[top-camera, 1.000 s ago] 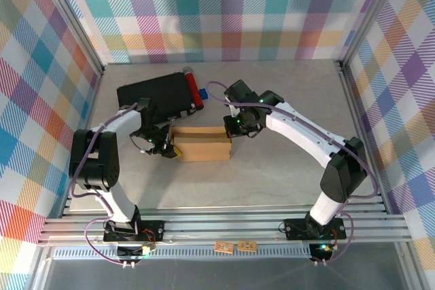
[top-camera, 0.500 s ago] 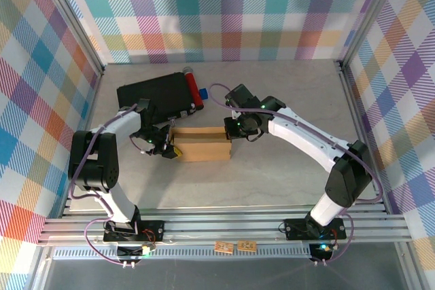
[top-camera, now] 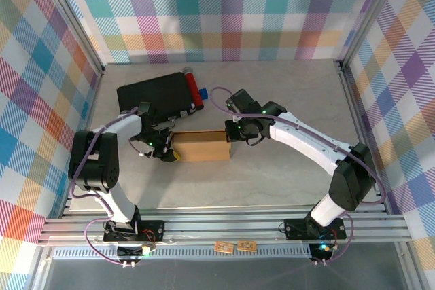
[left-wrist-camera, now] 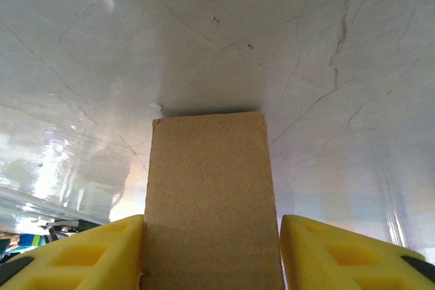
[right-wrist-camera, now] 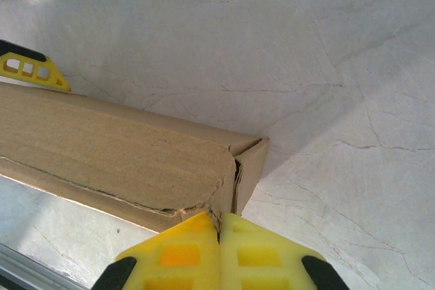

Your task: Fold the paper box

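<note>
**Task status.** The paper box (top-camera: 199, 146) lies on the surface (top-camera: 272, 188) between the two arms, long axis running left to right. From above it reads as a closed rectangular body with its walls up and its top covered. The main folds therefore appear done. In the right wrist view the right end is not finished. The top panel has a ragged edge there, and a narrow gap shows at the corner where the end wall meets it. Seating that end is judged to be the remaining work. The left end's closure cannot be assessed.

**Grippers.** The left gripper (left-wrist-camera: 212, 232) straddles the left end, with cardboard spanning the whole gap between its fingers. It appears to be loosening on the box. The right gripper (right-wrist-camera: 219, 222) has its fingers pressed almost together at the right end corner, apparently pinching a thin cardboard edge.

**Clearances.** The black case (top-camera: 151, 96) with the red cylinder (top-camera: 193, 85) lies just beyond the box's far-left corner, so room there is tight. Open surface extends to the near side and to the right.
</note>
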`<state>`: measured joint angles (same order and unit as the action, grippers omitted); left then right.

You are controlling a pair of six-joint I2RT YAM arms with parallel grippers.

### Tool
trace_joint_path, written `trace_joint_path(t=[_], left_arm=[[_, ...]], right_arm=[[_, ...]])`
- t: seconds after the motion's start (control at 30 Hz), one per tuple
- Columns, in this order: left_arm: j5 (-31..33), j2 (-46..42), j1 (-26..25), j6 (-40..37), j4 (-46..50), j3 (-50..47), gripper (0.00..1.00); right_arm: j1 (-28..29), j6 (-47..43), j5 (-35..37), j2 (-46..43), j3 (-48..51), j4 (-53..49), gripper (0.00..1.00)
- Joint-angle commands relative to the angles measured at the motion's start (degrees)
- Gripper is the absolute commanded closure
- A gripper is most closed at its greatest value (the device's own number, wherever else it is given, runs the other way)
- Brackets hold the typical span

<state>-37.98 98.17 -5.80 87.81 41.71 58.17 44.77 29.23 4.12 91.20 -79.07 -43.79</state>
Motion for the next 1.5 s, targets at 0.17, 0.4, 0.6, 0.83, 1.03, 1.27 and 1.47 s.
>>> trace_joint_path(t=[0.17, 0.4, 0.6, 0.83, 1.03, 1.27, 1.47], left_arm=[[2.73, -2.04, 1.53, -3.97, 4.92, 0.57, 0.36], [11.71, -4.75, 3.26, -17.86, 15.68, 7.11, 0.30], [29.25, -9.68, 3.59, -37.44, 26.05, 16.83, 0.32], [25.06, -19.49, 1.50, -63.50, 19.81, 17.75, 0.47], [24.28, -19.17, -6.14, -72.45, 20.60, 18.82, 0.53], [31.36, -17.78, -11.18, -77.49, 21.42, 18.88, 0.49], [35.82, -15.76, -11.34, -79.91, 21.08, 19.39, 0.49]], right_arm=[[0.51, 2.55, 0.37, 4.11, -3.03, -9.18, 1.00], [0.51, 3.96, -0.08, 6.60, -6.99, -12.71, 1.00], [0.49, 2.97, 0.80, 6.96, -8.06, -13.73, 1.00], [0.43, 2.34, 0.07, 8.07, -9.98, -14.48, 1.00], [0.50, 1.45, 0.20, 8.91, -11.13, -14.74, 1.00], [0.56, 0.78, -0.22, 9.38, -11.52, -14.66, 1.00], [0.45, 0.03, -0.34, 9.35, -11.55, -14.74, 1.00]])
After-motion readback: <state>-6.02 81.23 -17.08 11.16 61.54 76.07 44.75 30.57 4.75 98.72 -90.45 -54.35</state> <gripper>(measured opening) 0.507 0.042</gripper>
